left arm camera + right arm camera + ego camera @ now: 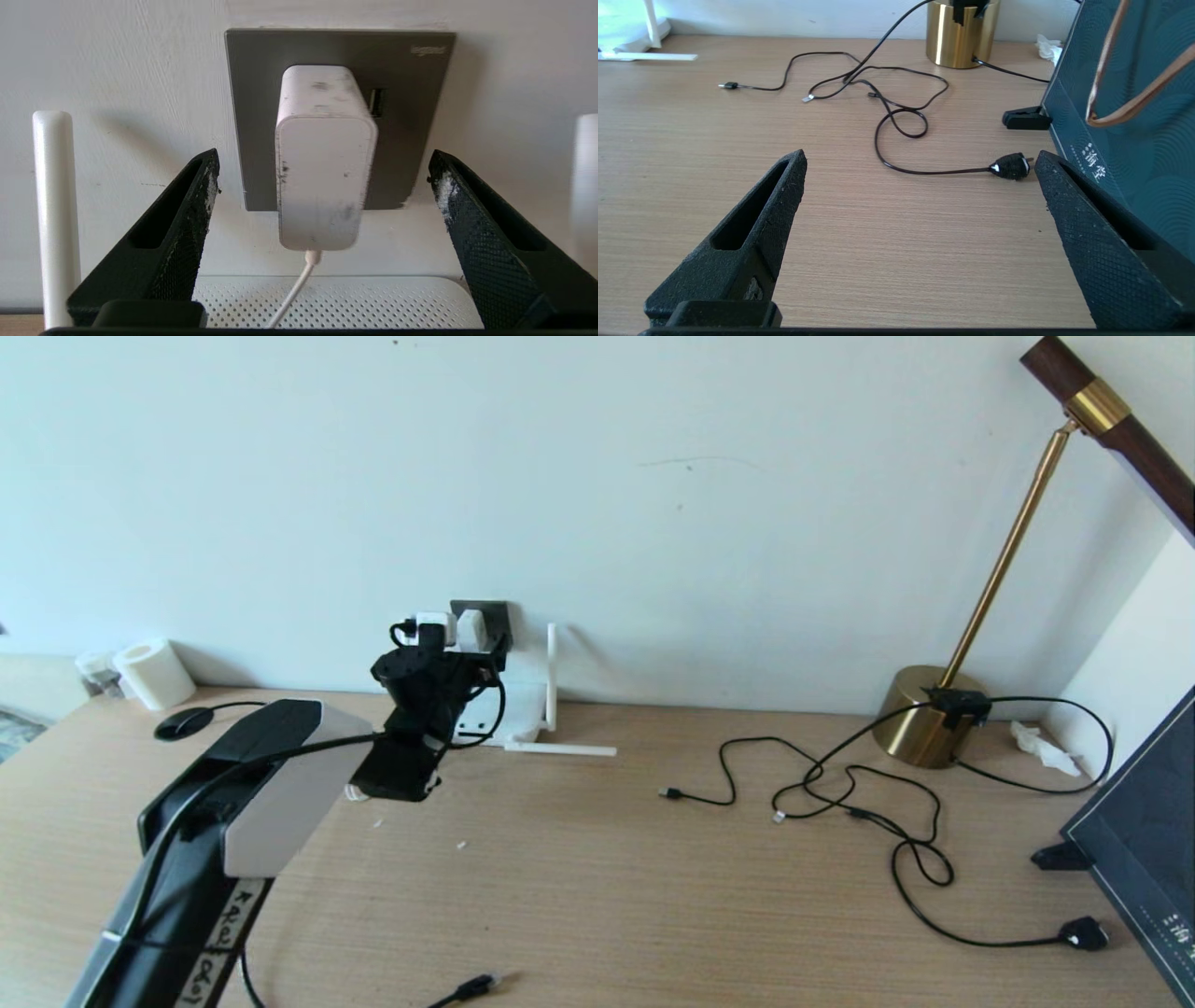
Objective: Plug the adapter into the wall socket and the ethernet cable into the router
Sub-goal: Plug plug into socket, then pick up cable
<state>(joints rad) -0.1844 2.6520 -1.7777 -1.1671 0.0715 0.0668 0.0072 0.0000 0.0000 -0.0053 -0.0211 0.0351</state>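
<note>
The left gripper (322, 186) hangs in front of the wall socket (402, 60) with its fingers spread wide, touching nothing. Between them the adapter (324, 163) sits plugged into the socket, its cord dropping toward the router (373, 298) just below the socket. So the first half looks done. The ethernet cable (471, 987) lies loose on the desk, well away from the socket, its plug not in the router. The right gripper (920, 186) hovers spread apart and empty over the desk, far from the socket.
</note>
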